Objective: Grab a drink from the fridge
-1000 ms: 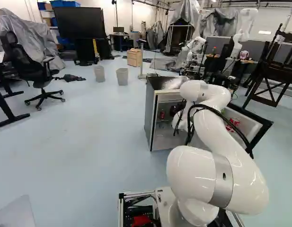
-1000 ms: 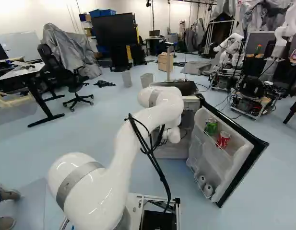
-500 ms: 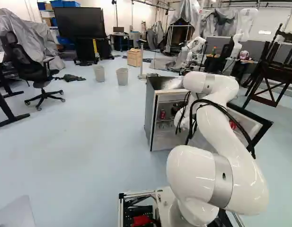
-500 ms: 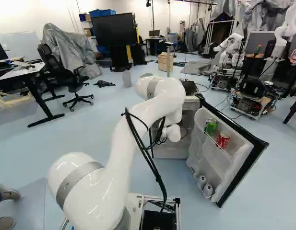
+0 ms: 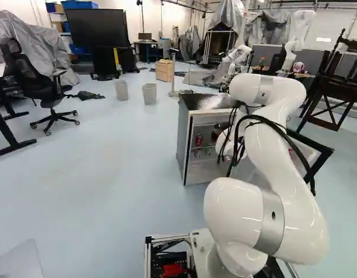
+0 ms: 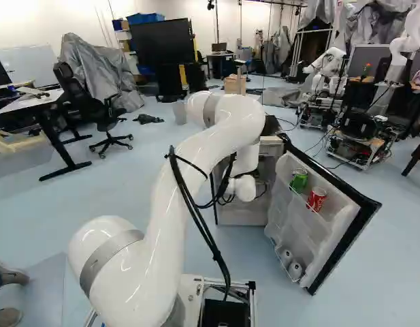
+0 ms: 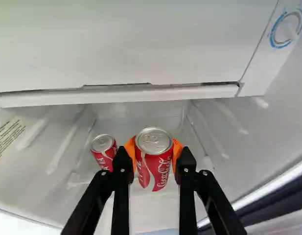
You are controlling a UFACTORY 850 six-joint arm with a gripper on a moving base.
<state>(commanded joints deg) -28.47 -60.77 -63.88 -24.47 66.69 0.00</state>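
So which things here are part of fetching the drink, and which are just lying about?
For the job: white arm, its jaws, open fridge, red can between the jaws, second can beside it (a spare, probably).

Just about: office chair, two bins, large screen, wooden box.

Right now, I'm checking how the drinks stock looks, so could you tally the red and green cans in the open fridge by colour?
Red: 3 (the gripped can between the fingers, the neighbouring can near it, the red door can)
Green: 1 (the green door can)
Total: 4
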